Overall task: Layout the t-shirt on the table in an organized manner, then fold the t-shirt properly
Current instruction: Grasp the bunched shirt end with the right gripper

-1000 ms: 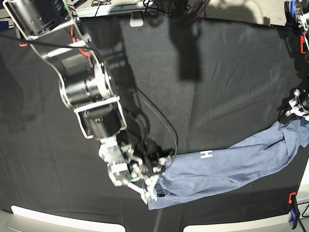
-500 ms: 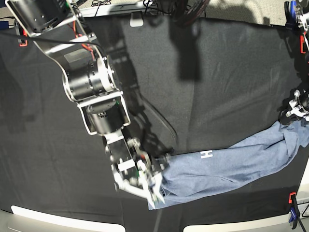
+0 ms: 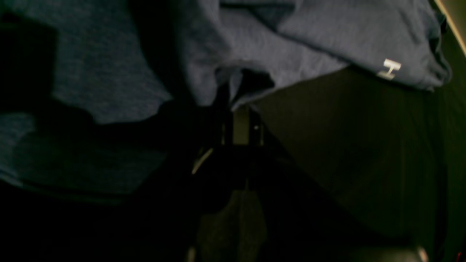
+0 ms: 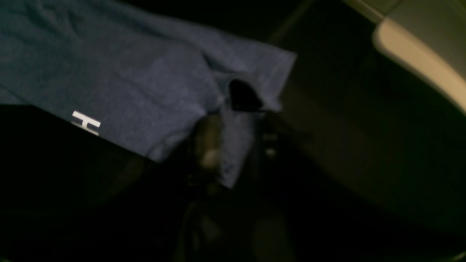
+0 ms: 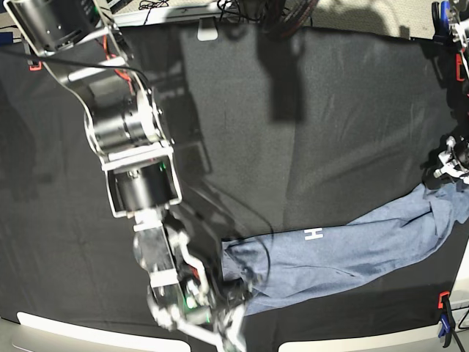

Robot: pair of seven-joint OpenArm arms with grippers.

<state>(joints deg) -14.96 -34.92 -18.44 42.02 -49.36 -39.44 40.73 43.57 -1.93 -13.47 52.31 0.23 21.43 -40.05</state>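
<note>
The blue-grey t-shirt (image 5: 352, 246) lies bunched in a long band across the near right of the black table (image 5: 330, 110), with a white "H" (image 5: 314, 235) showing. My left gripper (image 5: 445, 170) at the right edge is shut on a fold of the t-shirt (image 3: 327, 32); the left wrist view shows cloth pinched at the left gripper (image 3: 236, 109). My right gripper (image 5: 233, 320) hangs at the shirt's left end near the front edge. In the blurred right wrist view the right gripper (image 4: 236, 145) has its jaws apart, with the t-shirt's end lying on the table below them.
A blue and orange clamp (image 5: 443, 308) grips the near right corner and another clamp (image 5: 447, 22) the far right. A pale rim (image 5: 88, 330) runs along the front edge, also as the pale rim (image 4: 418, 54). The right arm's big joints (image 5: 124, 132) stand over the left half.
The right arm has swung down and left toward the front edge. The shirt's left end stays about where it was. The left gripper and the shirt's right end stay put.
</note>
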